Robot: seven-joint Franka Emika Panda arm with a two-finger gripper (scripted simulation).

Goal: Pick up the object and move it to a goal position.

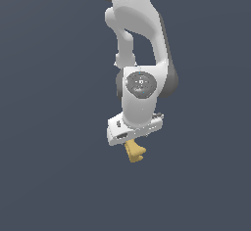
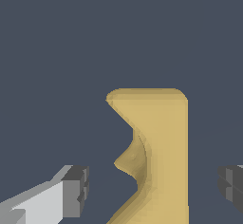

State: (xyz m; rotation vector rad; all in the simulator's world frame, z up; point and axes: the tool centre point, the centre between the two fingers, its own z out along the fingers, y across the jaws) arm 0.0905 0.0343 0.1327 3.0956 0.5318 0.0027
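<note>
The object (image 1: 135, 152) is a small mustard-yellow angular piece with a notched side. In the exterior view it shows just below the white hand of my gripper (image 1: 132, 144), which hides its upper part. In the wrist view the object (image 2: 161, 152) stands between the two fingers of my gripper (image 2: 153, 190). One dark fingertip (image 2: 76, 190) is well off its notched side, and the other fingertip (image 2: 231, 186) is off its flat side. The jaws are open, with a gap on both sides of the object.
A plain dark blue-grey surface (image 1: 49, 176) fills everything around the arm. The white arm (image 1: 139, 29) comes down from the upper edge of the exterior view.
</note>
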